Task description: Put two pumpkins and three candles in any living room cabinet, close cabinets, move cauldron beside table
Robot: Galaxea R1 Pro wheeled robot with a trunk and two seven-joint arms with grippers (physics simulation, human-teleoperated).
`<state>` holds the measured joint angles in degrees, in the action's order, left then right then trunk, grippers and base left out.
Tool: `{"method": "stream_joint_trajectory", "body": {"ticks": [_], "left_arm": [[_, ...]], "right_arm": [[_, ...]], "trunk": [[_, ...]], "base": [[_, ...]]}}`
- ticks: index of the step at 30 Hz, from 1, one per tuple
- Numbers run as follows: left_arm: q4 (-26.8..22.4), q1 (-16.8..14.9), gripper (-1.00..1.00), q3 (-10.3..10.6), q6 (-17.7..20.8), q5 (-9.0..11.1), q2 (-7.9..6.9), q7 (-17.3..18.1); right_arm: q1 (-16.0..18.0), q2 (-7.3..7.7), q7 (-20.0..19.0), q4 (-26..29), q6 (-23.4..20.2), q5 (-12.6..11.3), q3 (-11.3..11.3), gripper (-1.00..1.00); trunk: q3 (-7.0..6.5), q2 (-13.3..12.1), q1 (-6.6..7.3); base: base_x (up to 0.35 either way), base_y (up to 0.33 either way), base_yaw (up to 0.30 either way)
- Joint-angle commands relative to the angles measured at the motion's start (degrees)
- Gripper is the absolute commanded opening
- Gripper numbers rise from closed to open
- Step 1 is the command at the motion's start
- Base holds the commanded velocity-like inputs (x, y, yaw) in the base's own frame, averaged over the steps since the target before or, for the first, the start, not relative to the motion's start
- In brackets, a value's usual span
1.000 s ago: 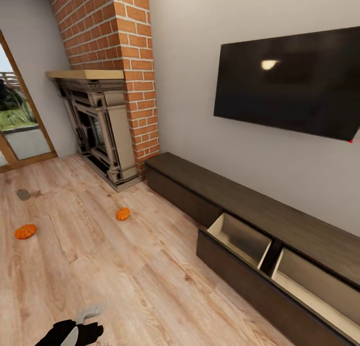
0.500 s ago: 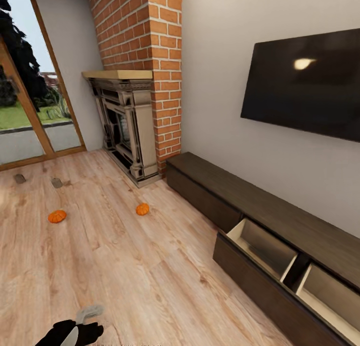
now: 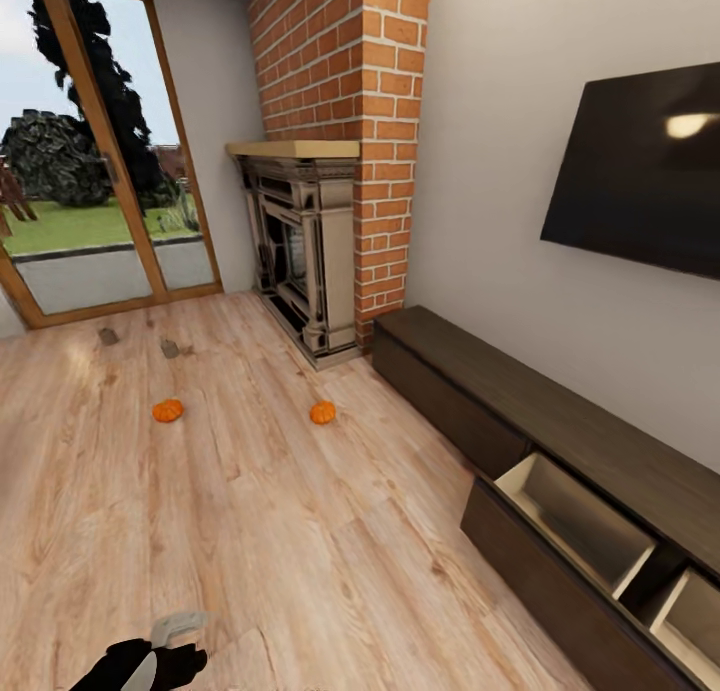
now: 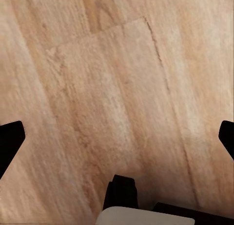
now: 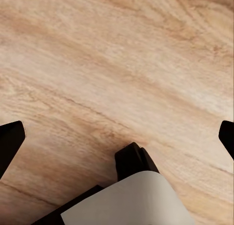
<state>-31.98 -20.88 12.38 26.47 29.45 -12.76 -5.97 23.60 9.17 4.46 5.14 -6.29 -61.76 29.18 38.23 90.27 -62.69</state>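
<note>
Nothing is stored yet: two small bright-orange ribbed pumpkins (image 3: 168, 410) (image 3: 322, 412) lie on the wooden floor (image 3: 250, 531) at eleven o'clock, the long dark-brown cabinet (image 3: 560, 441) stands with drawers open at three (both grippers (image 4: 117, 137) (image 5: 117, 137) spread apart, empty).

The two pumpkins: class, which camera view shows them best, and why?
The head view: both pumpkins lie on the wooden floor before the fireplace. The wrist views show bare floorboards between open fingers.

wood floor (image 3: 250, 531), two pumpkins (image 3: 322, 412), two candles (image 3: 170, 348)
</note>
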Motion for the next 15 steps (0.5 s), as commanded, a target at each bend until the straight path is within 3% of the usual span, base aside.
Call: {"method": "stream_joint_trajectory", "body": {"ticks": [1, 15], "left_arm": [[-0.1, -0.04, 1.0, 0.45, 0.16, 0.6, -0.07, -0.53], [-0.1, -0.04, 1.0, 0.45, 0.16, 0.6, -0.07, -0.53]], "right_arm": [[-0.01, 0.06, 0.41, 0.23, -0.3, -0.38, 0.44, 1.0], [-0.03, -0.27, 0.38, 0.23, -0.28, -0.38, 0.44, 1.0]], "trunk": [[0.05, 0.03, 0.0], [0.05, 0.03, 0.0]], "base": [[0.0, 0.0, 0.29], [0.0, 0.0, 0.29]]}}
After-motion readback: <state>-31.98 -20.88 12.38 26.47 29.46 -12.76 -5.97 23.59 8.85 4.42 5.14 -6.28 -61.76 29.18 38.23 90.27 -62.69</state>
